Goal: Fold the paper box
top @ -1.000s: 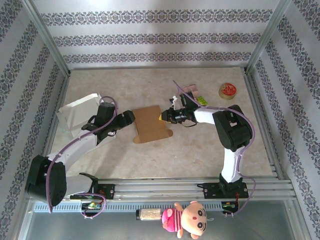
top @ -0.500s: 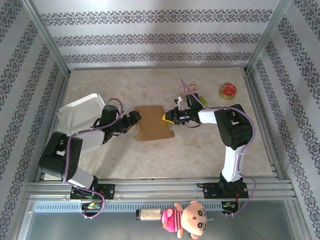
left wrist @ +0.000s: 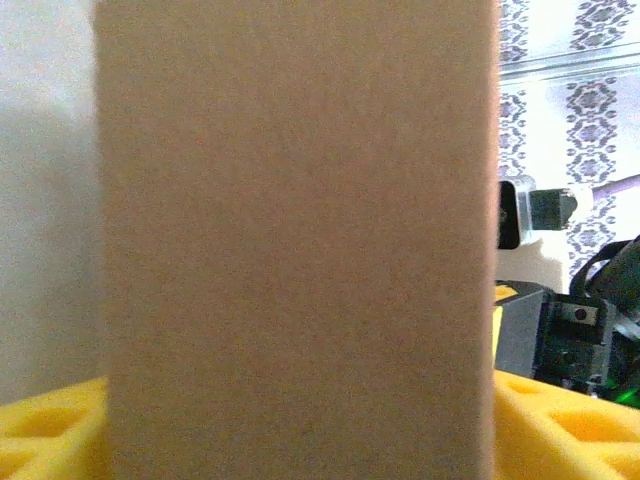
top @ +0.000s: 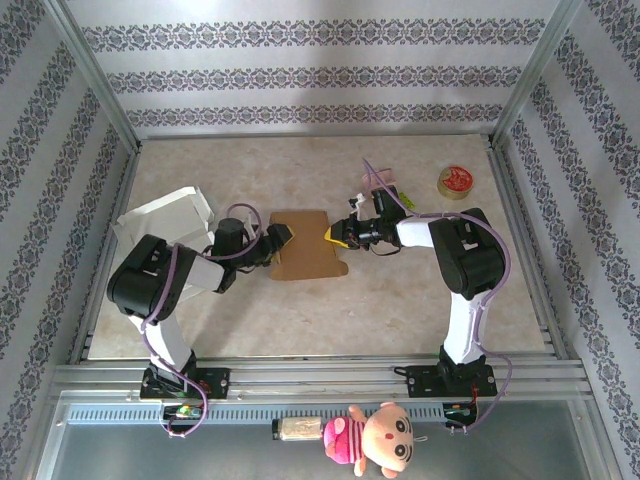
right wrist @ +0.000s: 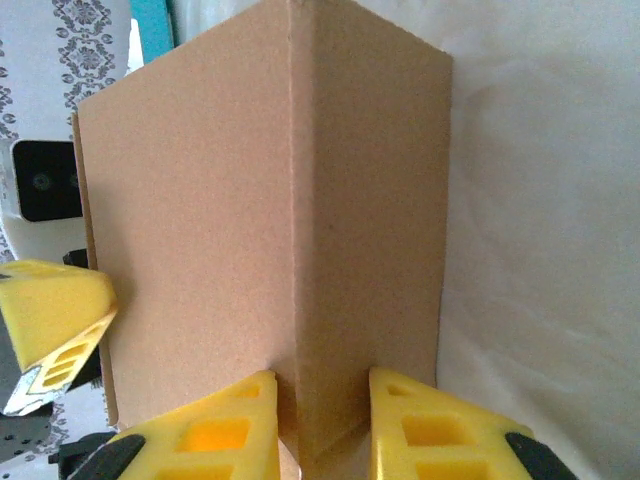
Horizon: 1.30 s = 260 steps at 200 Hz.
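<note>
the cardboard box point(top: 305, 245) lies near the middle of the table point(top: 400, 300), brown and mostly flat from above; the left gripper point(top: 278, 240) meets its 9 o'clock edge and the right gripper point(top: 333, 235) its 3 o'clock edge; in the right wrist view the yellow fingers point(right wrist: 215, 430) are clenched on a creased ridge of the cardboard, one on each side; in the left wrist view the left fingers point(left wrist: 45, 430) stand wide apart astride a cardboard panel, and i cannot tell whether they squeeze it or are released; a white box point(top: 160, 225) sits at the table's 9 o'clock, a red round tin point(top: 457, 181) at 2 o'clock
</note>
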{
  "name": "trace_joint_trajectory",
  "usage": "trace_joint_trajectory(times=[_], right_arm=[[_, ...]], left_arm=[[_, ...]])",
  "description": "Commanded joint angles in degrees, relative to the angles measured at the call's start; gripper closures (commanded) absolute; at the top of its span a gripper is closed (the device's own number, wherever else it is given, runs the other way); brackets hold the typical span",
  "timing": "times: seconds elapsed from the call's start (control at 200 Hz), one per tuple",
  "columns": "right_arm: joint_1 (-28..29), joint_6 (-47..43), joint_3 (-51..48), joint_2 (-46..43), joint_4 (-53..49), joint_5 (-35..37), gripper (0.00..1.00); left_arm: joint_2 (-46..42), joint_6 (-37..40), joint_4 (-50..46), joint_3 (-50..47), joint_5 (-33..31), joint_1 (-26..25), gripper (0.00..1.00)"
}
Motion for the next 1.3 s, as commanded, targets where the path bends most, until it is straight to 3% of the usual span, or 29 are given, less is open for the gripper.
trace_joint_trajectory(times=[0.0,0.145,0.29,0.465,0.63,0.715,0.805,0.919,0.994,1.114,1.294], right_arm=[[-0.42,0.61,-0.57,1.53,-3.81,3.33,0.77],[-0.42,0.42,-0.59,1.14,-4.23,3.59,0.77],[-0.38,1.21,-0.53,-0.45,-4.67,3.73,0.73],[-0.66,3.51,-1.16,-8.76,-7.22,5.28,0.45],[0.97,-2.91,-0.26,-22.86,-13.11,14.69,0.32],[5.39,-13.33,-0.84,-30.26,-13.05,22.42,0.25],[14.66,-33.44,-4.79,-38.2,-8.85,35.27,0.13],[25.82,-62.84,-12.96,-43.2,2.18,42.67,0.02],[30.0,-77.24,-16.12,-42.76,7.45,46.74,0.02],[31.83,-88.44,-16.52,-38.24,13.12,52.55,0.02],[32.01,-99.83,-17.15,-24.68,38.3,63.06,0.02]], left_arm=[[0.71,-3.41,7.9,-0.22,0.5,-2.51,0.32],[0.04,-5.21,9.25,-0.07,-0.81,-3.28,0.48],[-1.67,-6.97,9.34,-0.17,-1.64,-3.26,0.57],[-7.93,-5.79,1.92,-0.3,-3.71,-3.26,0.63],[-18.71,-0.7,-14.92,2.1,-7.3,-3.33,0.63],[-25.13,2.18,-27.38,5.1,-11.27,-3.26,0.63],[-30.41,4.25,-39.8,8.27,-15.27,-3.12,0.63],[-34.37,4.22,-44.47,10.03,-15.83,-2.51,0.63],[-35.58,4.02,-46.01,11.22,-15.4,-2.36,0.63],[-36.35,3.02,-46.77,12.25,-15.1,-2.35,0.63],[-36.26,-1.11,-44.12,11.59,-14.76,-2.35,0.63]])
